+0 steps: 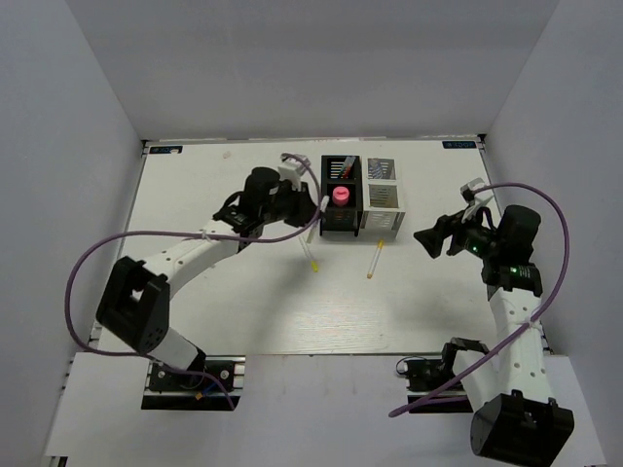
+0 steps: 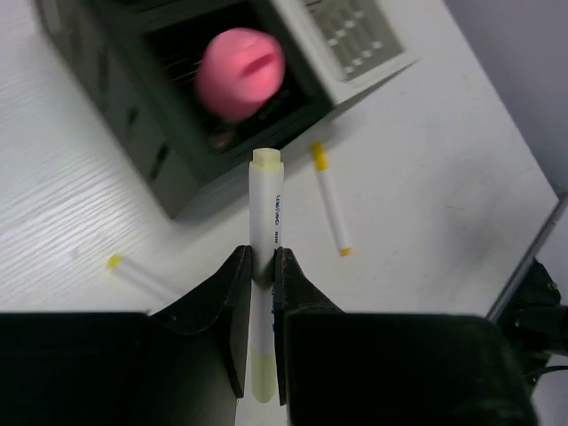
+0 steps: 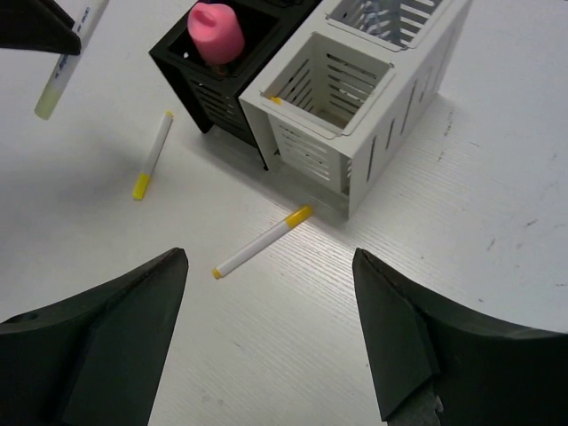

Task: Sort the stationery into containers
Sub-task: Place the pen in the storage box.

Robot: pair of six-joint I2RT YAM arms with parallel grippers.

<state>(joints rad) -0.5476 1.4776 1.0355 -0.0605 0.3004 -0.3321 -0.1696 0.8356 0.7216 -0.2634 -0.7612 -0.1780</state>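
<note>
Clamping a white-and-yellow pen [image 2: 266, 204], our left tool [image 2: 261, 257] faces the black organiser [image 2: 115, 98]; right wrist view reveals our right tool [image 3: 268, 266] open.

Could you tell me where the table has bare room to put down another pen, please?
The widest bare stretch of table lies between the two loose pens and the arm bases. The back-left corner is also free. It is crowded in front of the black organiser, where the left claw holds a pen.
</note>
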